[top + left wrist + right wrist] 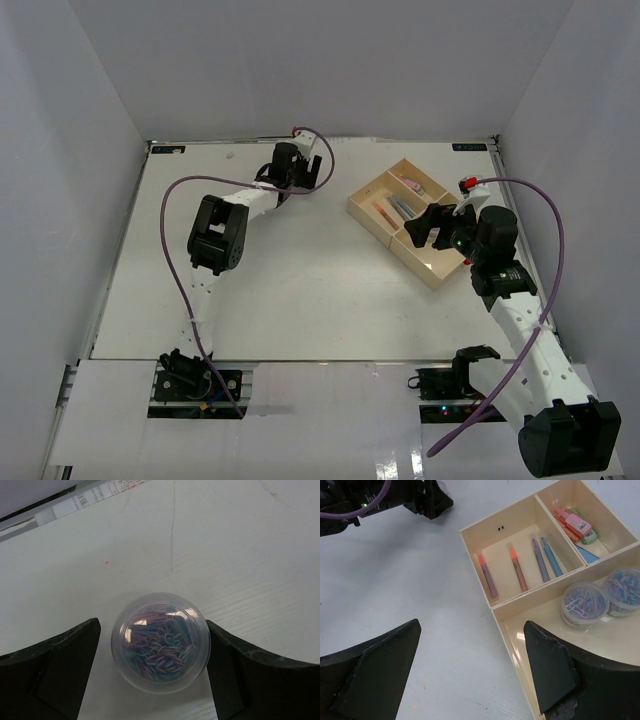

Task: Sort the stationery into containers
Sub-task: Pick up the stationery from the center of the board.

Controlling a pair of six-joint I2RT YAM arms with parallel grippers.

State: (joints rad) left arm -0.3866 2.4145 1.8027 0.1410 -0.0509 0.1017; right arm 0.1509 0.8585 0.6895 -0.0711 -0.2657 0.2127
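Observation:
A clear round tub (pixel 159 650) full of coloured paper clips stands on the table between the fingers of my left gripper (pixel 153 630). That gripper is open. Its right finger (pixel 235 670) is at the tub's side, and a narrow gap separates the left finger (pixel 65 665) from it. In the top view the left gripper (pixel 300 165) is at the far middle and hides the tub. My right gripper (pixel 471 625) is open and empty above the near corner of the beige tray (pixel 492 607). The tray holds several pens (pixel 518 569), chunky pieces (pixel 577 525) and two tubs (pixel 581 605).
The tray (pixel 390 245) lies at the far right of the table, under the right gripper (pixel 435 225). White walls close in the table at the back and on both sides. A purple cable (pixel 175 240) loops along the left arm.

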